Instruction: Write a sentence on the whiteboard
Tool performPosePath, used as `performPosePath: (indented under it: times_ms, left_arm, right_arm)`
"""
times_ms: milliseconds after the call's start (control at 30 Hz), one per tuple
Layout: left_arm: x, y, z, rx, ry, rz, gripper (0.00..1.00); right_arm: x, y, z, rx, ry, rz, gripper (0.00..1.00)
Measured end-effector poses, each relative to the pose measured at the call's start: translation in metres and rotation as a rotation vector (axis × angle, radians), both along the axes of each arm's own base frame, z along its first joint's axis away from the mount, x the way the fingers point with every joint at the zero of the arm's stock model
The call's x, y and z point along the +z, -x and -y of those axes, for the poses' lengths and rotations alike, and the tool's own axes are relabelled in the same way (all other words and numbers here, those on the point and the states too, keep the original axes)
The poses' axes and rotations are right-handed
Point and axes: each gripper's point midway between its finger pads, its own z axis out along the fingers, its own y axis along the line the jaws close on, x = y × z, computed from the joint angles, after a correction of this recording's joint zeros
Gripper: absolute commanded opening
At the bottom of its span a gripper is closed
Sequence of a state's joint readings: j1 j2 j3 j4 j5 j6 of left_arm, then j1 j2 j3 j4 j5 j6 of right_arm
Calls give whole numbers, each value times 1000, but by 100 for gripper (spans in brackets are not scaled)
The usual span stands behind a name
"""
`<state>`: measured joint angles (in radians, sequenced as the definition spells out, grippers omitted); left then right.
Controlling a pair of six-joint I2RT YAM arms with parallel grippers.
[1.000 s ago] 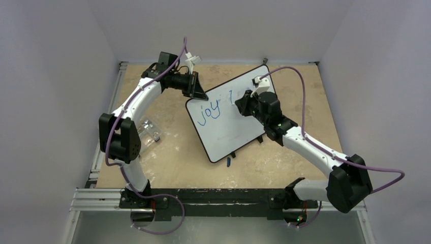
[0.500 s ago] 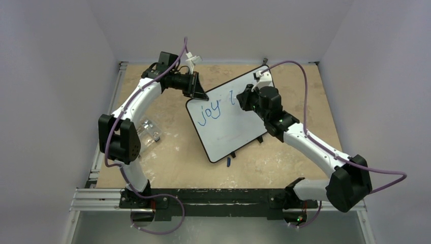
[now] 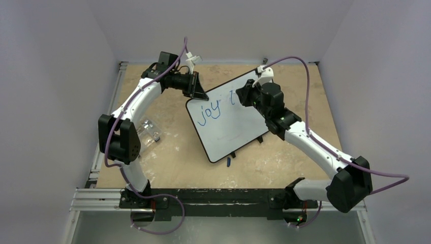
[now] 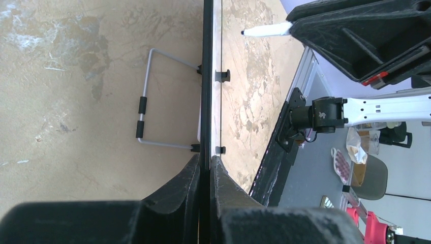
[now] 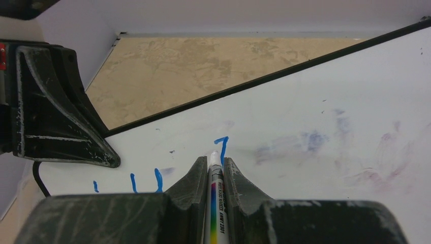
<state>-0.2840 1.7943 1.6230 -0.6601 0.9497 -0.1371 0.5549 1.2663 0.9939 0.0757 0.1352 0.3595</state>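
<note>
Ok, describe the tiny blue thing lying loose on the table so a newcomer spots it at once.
Find the whiteboard set askew in the middle of the tan table. Just off its corner nearest the arms' mounting rail, on bare tabletop, lies a tiny dark-blue piece. It is the only loose blue thing; the other stray item, by the left arm, is clear plastic.

Tan, mottled desk (image 3: 178, 157), whitish scuffs across the middle. Carrying the whiteboard (image 3: 228, 129), set askew on small black feet; a clear plastic piece (image 3: 149, 130) near the left edge; a small blue item (image 3: 228, 162) just beside the board's near corner.
</note>
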Motion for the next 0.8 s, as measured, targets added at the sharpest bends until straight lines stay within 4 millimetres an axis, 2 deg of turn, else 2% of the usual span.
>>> performPosePath:
  times_ms: [233, 333, 567, 800]
  left_arm:
    - [0, 0, 0, 0, 0, 0, 0]
    - [0, 0, 0, -1, 1, 0, 0]
    - [1, 0, 0, -2, 3, 0, 0]
    - [0, 0, 0, -1, 2, -1, 0]
  right_arm:
    - [23, -7, -6, 5, -32, 40, 0]
    - [26, -11, -11, 14, -40, 46, 0]
    - [2, -20, -18, 21, -24, -4, 0]
    - [-1, -22, -19, 18, -22, -9, 0]
